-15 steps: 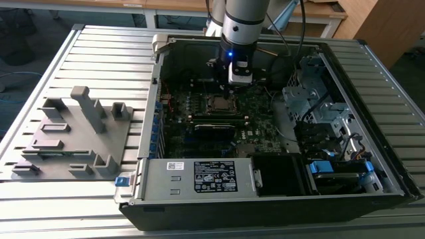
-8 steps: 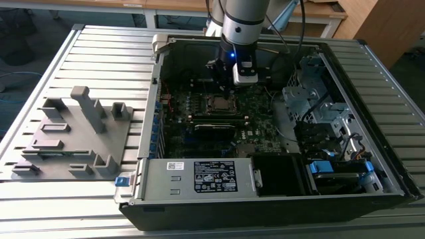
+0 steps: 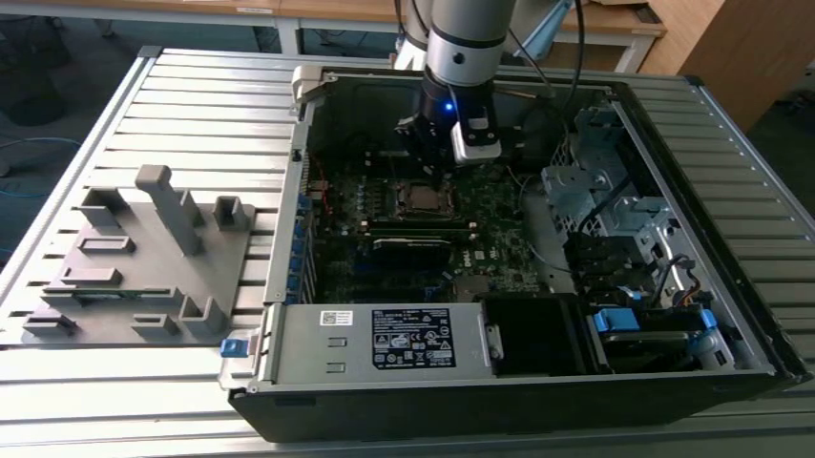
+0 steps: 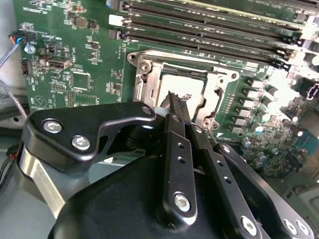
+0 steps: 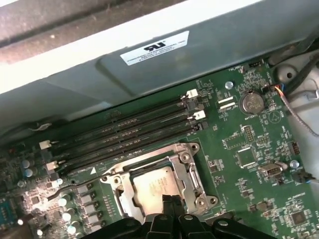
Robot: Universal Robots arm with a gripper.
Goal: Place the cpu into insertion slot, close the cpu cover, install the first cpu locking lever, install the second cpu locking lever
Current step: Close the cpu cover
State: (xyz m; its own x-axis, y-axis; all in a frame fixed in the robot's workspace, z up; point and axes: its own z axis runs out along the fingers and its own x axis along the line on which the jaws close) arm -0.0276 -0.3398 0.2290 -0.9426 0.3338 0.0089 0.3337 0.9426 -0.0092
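Jaws: one pair, black, pinched shut tip to tip with nothing visible between them. The tips sit low over the near edge of the cpu. Contact: can't tell.
Arm: one [image 3: 465, 38], coming straight down into the case with the jaws at its end.
cpu: one [image 5: 158, 185], also [image 4: 183, 82], dull silver face up, lying flat in the socket directly under the jaw tips.
insertion slot: one [image 3: 421, 198], silver-edged square on the board, straight below the jaws, with the cpu seated in it.
cpu cover: one [image 5: 128, 196], also [image 4: 151, 74], silver frame lying down flat around the cpu. The cpu face shows through its open middle, and it rings the spot where the jaw tips point.
Memory slots: four [image 5: 129, 127], long and black, lying side by side just past the socket from the jaws.
Coin battery: one [image 5: 250, 103], on the board well clear of the jaws, off the end of the memory slots.
Motherboard: one [image 5: 239, 164], green, spread out beneath the jaws.
Computer case: one [image 3: 510, 401], side open, lying on the desk [image 3: 191, 86]. The jaws are inside it.
Grey fixture: one [image 3: 140, 258], with upright pegs, on the desk outside the case, well apart from the jaws.
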